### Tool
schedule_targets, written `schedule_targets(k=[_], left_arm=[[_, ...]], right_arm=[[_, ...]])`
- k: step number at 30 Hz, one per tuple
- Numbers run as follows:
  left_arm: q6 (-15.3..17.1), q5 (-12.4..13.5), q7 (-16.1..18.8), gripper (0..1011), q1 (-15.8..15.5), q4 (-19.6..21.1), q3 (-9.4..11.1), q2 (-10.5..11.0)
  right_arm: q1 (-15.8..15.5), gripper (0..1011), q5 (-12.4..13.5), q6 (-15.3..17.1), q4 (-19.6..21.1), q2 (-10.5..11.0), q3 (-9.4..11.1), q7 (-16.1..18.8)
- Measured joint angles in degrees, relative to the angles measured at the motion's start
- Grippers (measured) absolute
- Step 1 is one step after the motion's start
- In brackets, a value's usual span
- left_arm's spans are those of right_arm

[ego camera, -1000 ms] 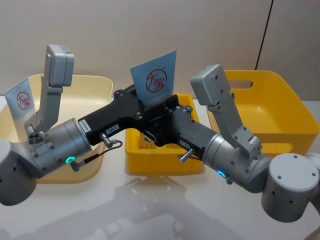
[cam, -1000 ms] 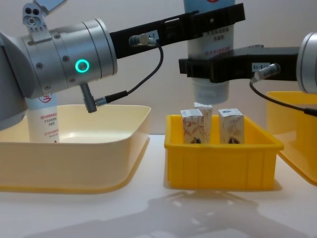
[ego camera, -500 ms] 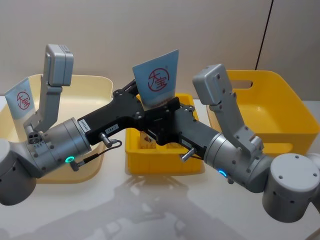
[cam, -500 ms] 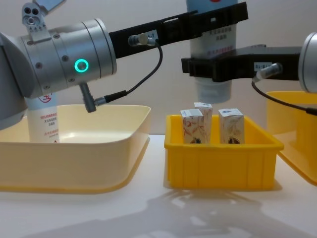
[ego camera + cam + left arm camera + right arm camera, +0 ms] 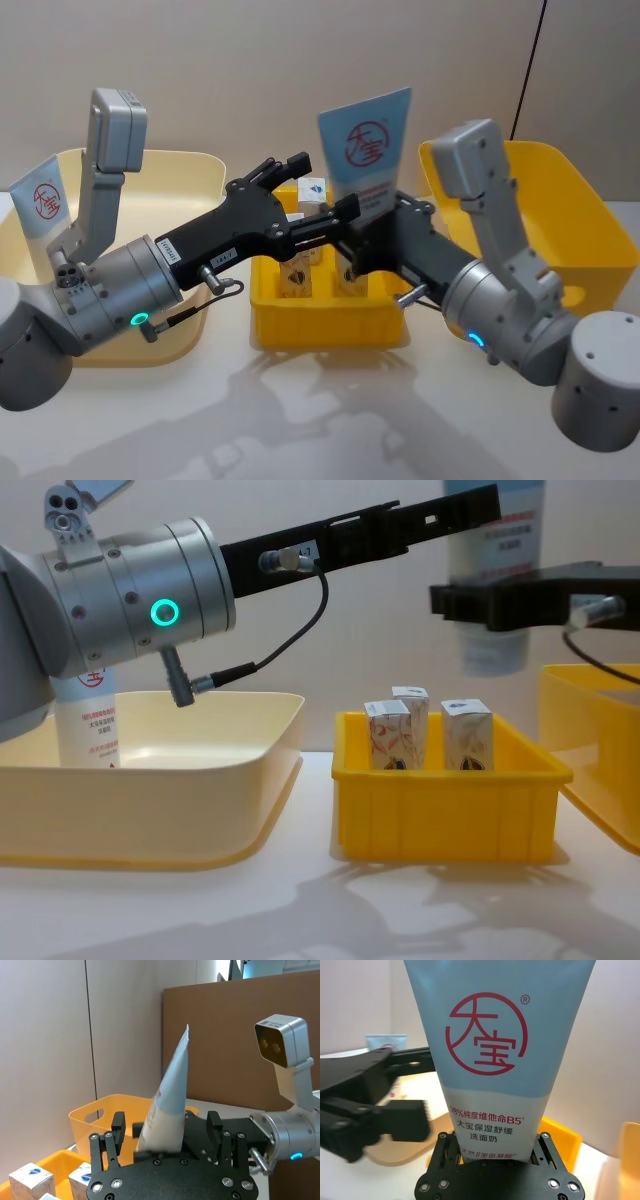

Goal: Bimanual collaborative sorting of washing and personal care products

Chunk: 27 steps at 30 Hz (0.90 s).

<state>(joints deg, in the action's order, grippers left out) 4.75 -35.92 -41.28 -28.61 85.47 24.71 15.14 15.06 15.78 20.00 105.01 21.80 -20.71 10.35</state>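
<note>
- the small yellow bin [image 5: 320, 330] sits on the tabletop [image 5: 300, 420] at the middle, and everything else is placed from it
- the right gripper [image 5: 375, 228] is clamped on the lower body of a pale blue-white tube [image 5: 365, 150]; it holds the tube upright above the right rear part of the small yellow bin, cap end down and flat crimped end up
- from the chest, this tube [image 5: 495, 590] hangs clear above the bin's right side, its cap apart from what stands below, with the right gripper [image 5: 500, 605] crossing it as a black bar
- the right wrist view looks up the tube [image 5: 490, 1060], showing its red round logo and red print
- the left gripper [image 5: 322, 183] reaches over the left rear part of the small yellow bin, jaws spread wide and holding nothing; it is just beside the tube, not touching it
- in the left wrist view its fingers [image 5: 117, 1127] stand well apart, with the tube [image 5: 167, 1105] showing beyond them
- three cartons [image 5: 388, 735], white with orange-red swirls, stand upright inside the small yellow bin [image 5: 440, 810]
- a second tube [image 5: 40, 200] stands upright in the cream bin [image 5: 190, 165], left of the small yellow bin, at that bin's far left side
- a large yellow bin [image 5: 560, 200] stands to the right of the small yellow bin
</note>
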Motion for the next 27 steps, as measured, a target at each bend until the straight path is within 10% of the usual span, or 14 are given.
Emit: schedule_targets(k=[27], left_arm=[[0.0, 0.0, 0.0, 1003, 0.0, 0.0, 0.0, 0.0]], right_arm=[[-3.6, 534, -6.2, 0.5, 1.8, -3.0, 8.0, -14.6]])
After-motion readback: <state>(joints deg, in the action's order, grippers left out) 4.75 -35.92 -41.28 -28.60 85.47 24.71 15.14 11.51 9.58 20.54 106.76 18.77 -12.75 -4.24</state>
